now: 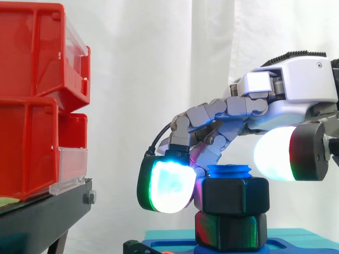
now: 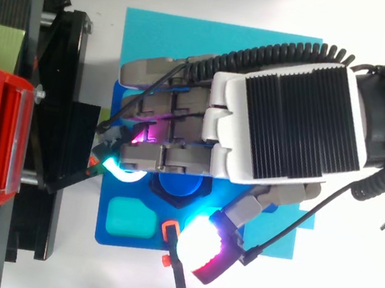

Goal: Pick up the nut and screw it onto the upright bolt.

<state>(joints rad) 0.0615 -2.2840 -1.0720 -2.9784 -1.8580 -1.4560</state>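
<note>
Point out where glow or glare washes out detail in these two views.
Side view: two pads glow to blank white, and red and green glints lie on the lower hex; the nut stays readable. Top view: one pad glows near white, and magenta light spills between the fingers.

Grey-and-white hand [image 1: 296, 79], with a black nut [image 1: 235, 196] and blue bolt [image 1: 229, 172] beneath it; lower still, a blue plate [image 2: 107, 238] on a cyan mat [image 2: 193, 43]; red bins [image 1: 32, 106] ahead.
</note>
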